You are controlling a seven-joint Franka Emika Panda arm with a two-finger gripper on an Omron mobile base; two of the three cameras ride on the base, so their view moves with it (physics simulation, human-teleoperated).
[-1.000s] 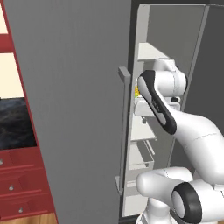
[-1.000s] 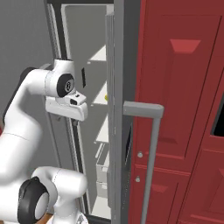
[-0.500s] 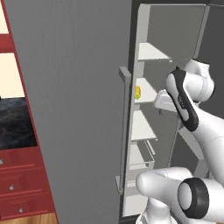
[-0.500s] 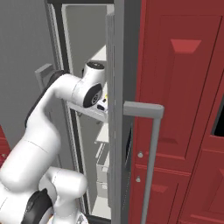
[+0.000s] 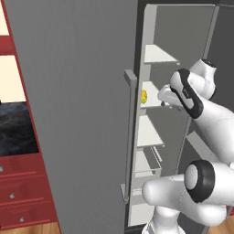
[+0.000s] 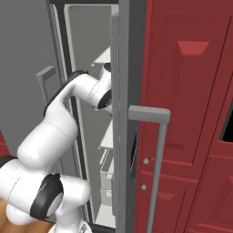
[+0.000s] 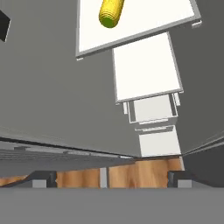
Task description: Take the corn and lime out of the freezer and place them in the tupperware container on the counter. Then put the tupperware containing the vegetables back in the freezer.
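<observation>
Corn [image 7: 111, 13] lying flat on pale freezer shelf [image 7: 144, 22], long axis running away from hand cam. Gripper [image 7: 109, 177] inside freezer [image 5: 73, 114] near corn, not touching; fingertips wide apart, nothing btwn. Dark red cabinets [image 6: 191, 113] beside.

The left base view looks forward from behind the arm, close to the tall grey freezer [image 5: 82, 114] with its flat door, the pale shelves at 2 o'clock. The right base view faces the same open freezer [image 6: 91, 113] from the other side, sharing those shelves. The hand view looks down along the shelves, the small yellow corn cob [image 7: 111, 13] at 12 o'clock.
</observation>
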